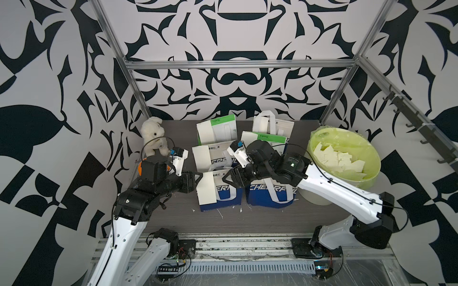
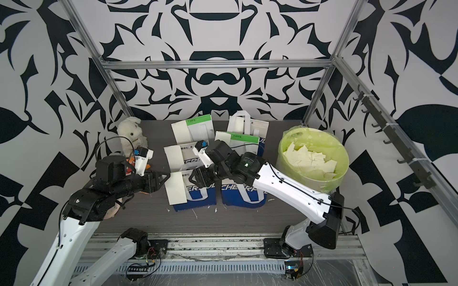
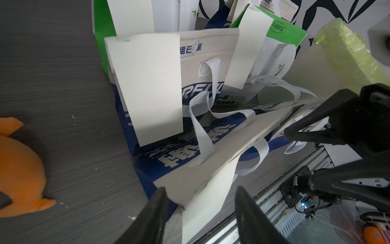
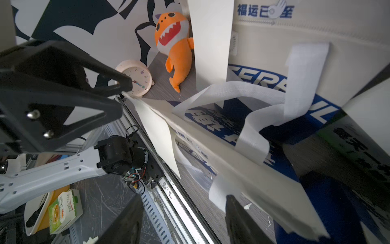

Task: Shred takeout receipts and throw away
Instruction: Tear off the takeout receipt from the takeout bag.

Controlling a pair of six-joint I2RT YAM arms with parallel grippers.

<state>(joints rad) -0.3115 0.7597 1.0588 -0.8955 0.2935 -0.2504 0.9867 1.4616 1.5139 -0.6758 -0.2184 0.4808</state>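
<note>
**Both pincers at the rim of the front-left bag**

Left to right, we note a fluffy white plush rabbit [image 1: 151, 133]. Next is the left gripper [image 1: 200, 174], jaws apart astride the top corner of a smooth cream-white rectangular receipt slip [image 1: 207, 190], which hangs flat on the blue-and-white non-woven bag [image 1: 223, 206]. The right gripper [image 1: 224, 177], jaws also apart, faces it along that rim. Jagged torn pieces [image 1: 337, 158] lie in the round, green-film-lined bin [image 1: 371, 158].
</note>
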